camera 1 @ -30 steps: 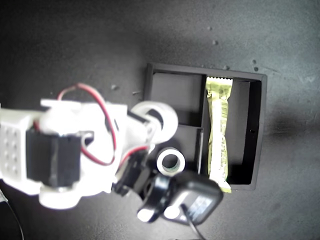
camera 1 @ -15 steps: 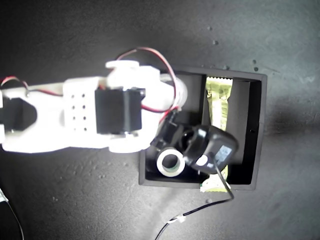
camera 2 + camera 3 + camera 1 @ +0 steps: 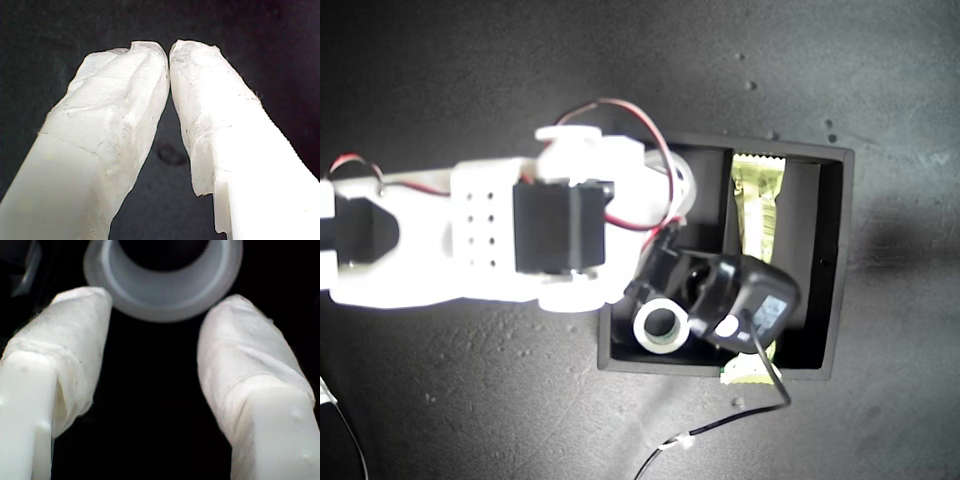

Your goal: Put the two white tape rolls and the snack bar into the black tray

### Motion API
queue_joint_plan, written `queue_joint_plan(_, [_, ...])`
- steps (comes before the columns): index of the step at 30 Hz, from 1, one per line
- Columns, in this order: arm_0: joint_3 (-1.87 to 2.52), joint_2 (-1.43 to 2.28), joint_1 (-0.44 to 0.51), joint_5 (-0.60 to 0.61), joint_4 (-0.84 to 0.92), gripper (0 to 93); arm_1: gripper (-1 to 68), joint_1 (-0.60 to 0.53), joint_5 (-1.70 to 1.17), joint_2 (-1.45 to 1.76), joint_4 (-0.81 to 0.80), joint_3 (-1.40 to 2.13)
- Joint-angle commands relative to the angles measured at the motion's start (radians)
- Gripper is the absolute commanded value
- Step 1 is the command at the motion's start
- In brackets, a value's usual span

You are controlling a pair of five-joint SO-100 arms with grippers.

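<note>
My second gripper [image 3: 155,335] gapes empty, a roll [image 3: 162,277] just past its tips, inside the tray [image 3: 835,260]. My first gripper [image 3: 168,50] is pinched closed on nothing. The bar [image 3: 756,215] lies in the long compartment.

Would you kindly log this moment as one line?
second gripper: open, over tray | roll: in tray | bar: in tray | first gripper: shut, empty

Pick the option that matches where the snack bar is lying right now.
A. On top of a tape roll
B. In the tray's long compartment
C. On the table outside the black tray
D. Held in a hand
B. In the exterior view the snack bar lies lengthwise in the long compartment of the black tray, partly covered by the arm's camera; my second hand is open with nothing between its fingers.
</note>
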Motion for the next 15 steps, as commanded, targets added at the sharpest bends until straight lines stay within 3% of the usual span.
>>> queue_joint_plan(1, [-0.038,0.034,0.023,-0.014,0.015,15.8,-0.1,-0.005,0.006,0.011,-0.015,-0.017])
queue_joint_plan(10, [0.282,0.33,-0.028,-0.021,0.017,14.0,-0.1,0.011,0.009,0.072,0.055,-0.046])
queue_joint_plan(15, [0.696,0.718,-0.127,-0.008,0.015,2.9,-0.1,0.0,0.046,0.364,0.141,0.034])
